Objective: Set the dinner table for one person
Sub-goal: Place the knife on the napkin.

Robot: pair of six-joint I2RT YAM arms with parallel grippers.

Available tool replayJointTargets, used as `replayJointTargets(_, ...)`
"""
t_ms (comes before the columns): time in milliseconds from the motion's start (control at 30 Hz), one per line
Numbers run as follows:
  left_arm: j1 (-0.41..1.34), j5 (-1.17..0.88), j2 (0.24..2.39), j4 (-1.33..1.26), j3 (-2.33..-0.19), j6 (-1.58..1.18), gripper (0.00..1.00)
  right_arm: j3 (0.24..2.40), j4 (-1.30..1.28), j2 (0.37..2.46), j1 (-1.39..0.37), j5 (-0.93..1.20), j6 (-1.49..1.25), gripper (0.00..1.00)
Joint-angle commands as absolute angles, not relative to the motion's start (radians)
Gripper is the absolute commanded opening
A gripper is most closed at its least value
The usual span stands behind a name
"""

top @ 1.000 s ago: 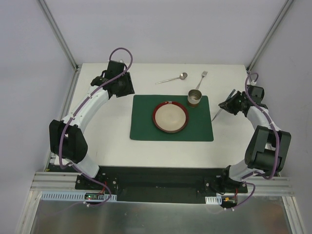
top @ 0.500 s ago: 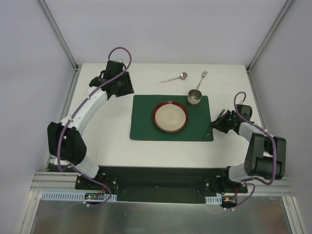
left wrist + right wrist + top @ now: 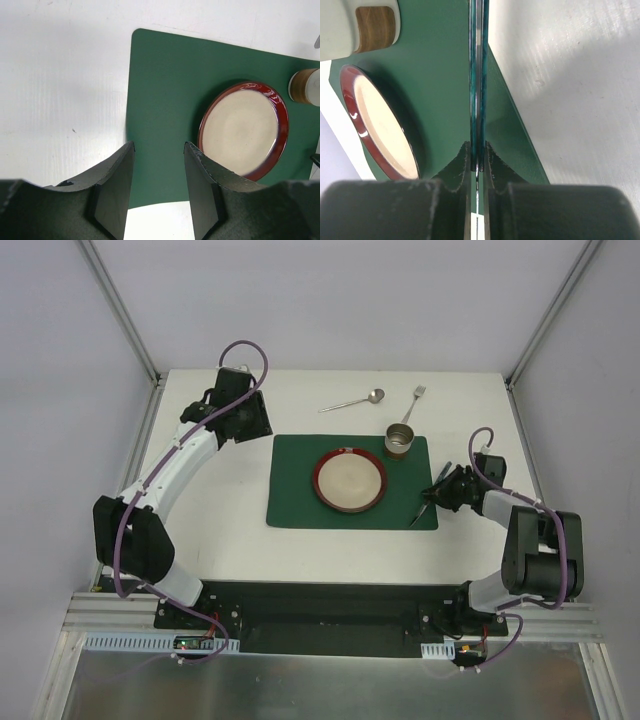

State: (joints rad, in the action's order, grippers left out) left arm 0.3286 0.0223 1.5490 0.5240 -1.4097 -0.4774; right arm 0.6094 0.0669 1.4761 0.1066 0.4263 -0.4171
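Note:
On the white dinner table lies a dark green placemat with a red-rimmed plate at its middle and a metal cup at its far right corner. My right gripper is shut on a thin knife, held low over the mat's right edge. In the right wrist view the knife shows edge-on, pinched in the gripper, above the placemat. My left gripper hangs open and holds nothing, near the placemat's far left corner, left of the plate.
A spoon and a fork lie on the bare table beyond the placemat. Metal frame rails rise at the far corners. The cup and plate sit to the left of the held knife.
My right arm has swung in from beside the mat's far right towards the near left, bringing the knife over the mat's right edge. The left arm has barely shifted.

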Motion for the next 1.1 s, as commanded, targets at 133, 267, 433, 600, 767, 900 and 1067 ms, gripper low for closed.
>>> replayJointTargets(133,0.339,0.052,1.505,0.535,-1.402,-0.457,0.43,0.62,0.123,1.496,0.094,0.419,-0.431,0.01)
replayJointTargets(267,0.339,0.054,1.511,0.534,-1.404,-0.456,0.43,0.618,0.126,1.509,0.094,0.411,-0.433,0.04)
replayJointTargets(433,0.339,0.06,1.511,0.534,-1.401,-0.454,0.43,0.618,0.13,1.523,0.092,0.411,-0.43,0.1)
replayJointTargets(600,0.339,0.061,1.519,0.534,-1.404,-0.454,0.42,0.621,0.132,1.537,0.092,0.413,-0.43,0.14)
replayJointTargets(767,0.339,0.064,1.523,0.534,-1.404,-0.454,0.42,0.62,0.138,1.543,0.094,0.408,-0.426,0.15)
replayJointTargets(900,0.339,0.066,1.522,0.535,-1.402,-0.453,0.42,0.617,0.143,1.545,0.092,0.403,-0.428,0.07)
replayJointTargets(1067,0.339,0.071,1.519,0.534,-1.397,-0.451,0.42,0.617,0.143,1.546,0.092,0.403,-0.428,0.01)
